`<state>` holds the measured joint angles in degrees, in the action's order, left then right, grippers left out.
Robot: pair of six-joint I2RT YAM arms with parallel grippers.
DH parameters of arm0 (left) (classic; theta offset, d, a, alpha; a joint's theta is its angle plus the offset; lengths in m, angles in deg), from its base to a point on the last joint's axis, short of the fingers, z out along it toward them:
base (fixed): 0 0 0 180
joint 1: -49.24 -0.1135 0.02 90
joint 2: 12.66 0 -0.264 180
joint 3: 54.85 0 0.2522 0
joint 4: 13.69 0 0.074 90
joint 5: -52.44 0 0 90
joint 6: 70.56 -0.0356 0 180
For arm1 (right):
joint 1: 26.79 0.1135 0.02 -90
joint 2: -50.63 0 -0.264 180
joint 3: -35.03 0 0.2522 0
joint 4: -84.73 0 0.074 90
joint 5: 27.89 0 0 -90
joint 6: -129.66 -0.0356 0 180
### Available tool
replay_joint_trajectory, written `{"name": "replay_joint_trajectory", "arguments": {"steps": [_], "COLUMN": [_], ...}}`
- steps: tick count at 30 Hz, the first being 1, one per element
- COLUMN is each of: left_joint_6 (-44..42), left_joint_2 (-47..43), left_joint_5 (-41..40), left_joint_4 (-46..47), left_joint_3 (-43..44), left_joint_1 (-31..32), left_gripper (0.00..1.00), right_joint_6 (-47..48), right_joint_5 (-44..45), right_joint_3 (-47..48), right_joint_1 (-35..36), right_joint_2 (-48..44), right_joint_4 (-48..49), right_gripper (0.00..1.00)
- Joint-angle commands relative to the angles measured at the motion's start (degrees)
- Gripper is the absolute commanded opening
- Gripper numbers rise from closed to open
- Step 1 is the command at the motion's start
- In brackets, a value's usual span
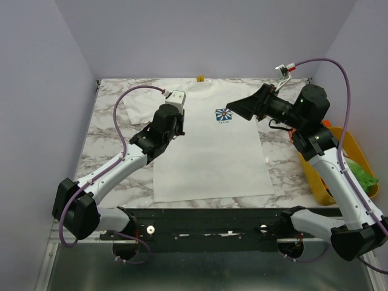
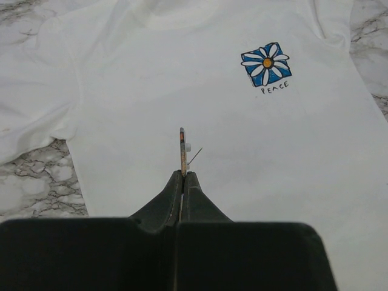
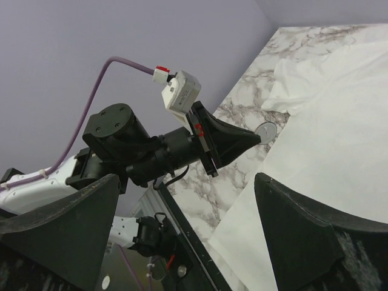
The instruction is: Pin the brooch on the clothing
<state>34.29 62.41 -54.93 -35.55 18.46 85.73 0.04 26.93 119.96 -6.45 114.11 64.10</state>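
The white T-shirt (image 1: 212,157) lies flat on the marble table, with its flower print (image 1: 224,114) on the chest and its yellow neck label (image 1: 200,77) at the far edge. My left gripper (image 1: 179,126) hovers over the shirt's left chest. It is shut on the brooch (image 2: 182,148), seen edge-on with its thin pin sticking out to the right, well above the cloth (image 2: 242,157). The brooch shows as a small round disc in the right wrist view (image 3: 265,131). My right gripper (image 1: 233,109) is open and empty, raised beside the print and pointing at the left gripper.
A yellow container (image 1: 339,163) holding something green (image 1: 364,176) stands at the table's right edge, under the right arm. Purple-grey walls close off the back and sides. A black rail (image 1: 212,221) runs along the near edge.
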Motion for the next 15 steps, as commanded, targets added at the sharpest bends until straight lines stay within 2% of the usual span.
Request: {"name": "replay_joint_trajectory", "arguments": {"steps": [1, 4, 8, 15], "left_joint_6": [-0.35, -0.44, -0.88, -0.96], "left_joint_2": [-0.01, -0.10, -0.45, -1.41], "left_joint_5": [-1.00, -0.83, -0.21, -1.00], "left_joint_4": [1.07, 1.15, 1.51, 1.07], "left_joint_3": [-0.75, -0.75, -1.10, -1.10], "left_joint_1": [0.07, 0.07, 0.07, 0.07], "left_gripper": [0.00, 0.00, 0.00, 0.00], "right_joint_6": [-1.69, -1.17, -1.08, -3.01], "right_joint_5": [-0.50, -1.47, 1.68, -2.09], "right_joint_3": [0.27, 0.19, -1.74, 1.25], "right_joint_1": [0.14, 0.14, 0.05, 0.14], "right_joint_2": [-0.03, -0.81, -1.87, 0.59], "right_joint_4": [1.43, 1.60, 3.09, 4.15], "right_gripper": [1.00, 1.00, 1.00, 1.00]}}
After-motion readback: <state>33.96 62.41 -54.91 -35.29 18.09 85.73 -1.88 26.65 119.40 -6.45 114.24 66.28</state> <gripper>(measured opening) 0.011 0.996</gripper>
